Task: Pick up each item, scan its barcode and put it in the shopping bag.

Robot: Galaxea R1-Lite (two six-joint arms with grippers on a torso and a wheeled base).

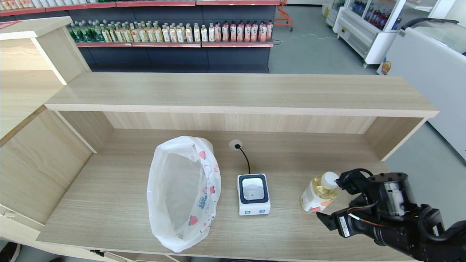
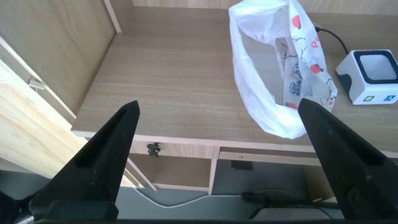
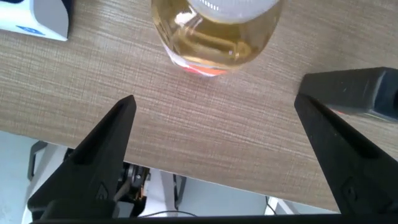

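2 tools, both spread wide w/ nothing held. Right tool (image 3: 216, 102) sits low over the near-right part of the counter (image 1: 109, 189), fingers pointing left at the bottle (image 1: 317, 193). From the right wrist view the bottle stands just past the fingertips (image 3: 124, 112), lined up w/ the gap but not inside it, no contact seen. Bottle is upright on the counter, white cap, pale yellow liquid, label w/ orange-red at its base, right of the scanner (image 1: 253, 194) and apart from it. Scanner is a small white box w/ dark-framed window facing up, approx. mid-counter; its black cable (image 1: 245, 158) runs to the far side into a round hole (image 1: 236, 145) in the counter top. Shopping bag (image 1: 184, 193) is left of the scanner, close beside it, thin white plastic w/ red and blue cartoon prints, mouth gaping open upward, its near end reaching the counter's near edge. Left tool (image 2: 219, 109) hangs off the near-left edge of the counter, fingers aimed toward the bag, well apart from it. Far bkgd: store shelf (image 1: 171, 43) w/ rows of drink bottles; white freezers (image 1: 429, 62) at far right.
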